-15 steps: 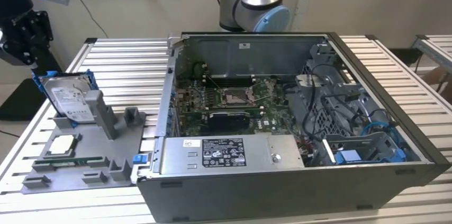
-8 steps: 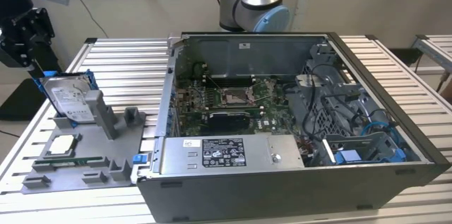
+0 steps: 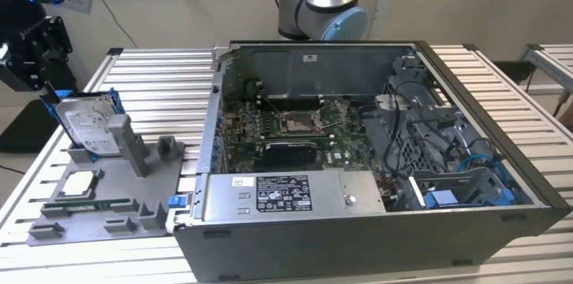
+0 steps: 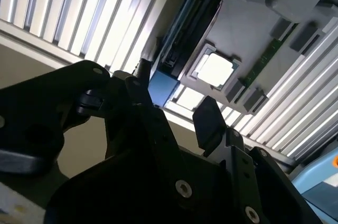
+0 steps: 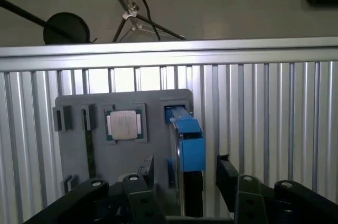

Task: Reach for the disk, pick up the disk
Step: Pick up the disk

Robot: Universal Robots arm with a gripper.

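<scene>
The disk (image 3: 88, 125) is a silver-grey drive with a white label and blue side rails, standing tilted in a slot of the grey fixture (image 3: 125, 193) at the exterior view's left. My gripper (image 3: 34, 62) hangs just above and to the left of it. In both wrist views the disk shows edge-on by its blue rail (image 5: 188, 145) (image 4: 182, 36). The gripper (image 5: 186, 175) (image 4: 177, 102) is open, with one black finger (image 5: 146, 168) on each side of the disk's line and not touching it.
A small square silver chip (image 5: 124, 124) (image 3: 78, 182) and a green memory stick (image 3: 90, 205) lie in the same fixture. The open computer case (image 3: 358, 163) stands right of it on the slatted metal table (image 3: 152, 89). The arm's base (image 3: 323, 9) rises behind the case.
</scene>
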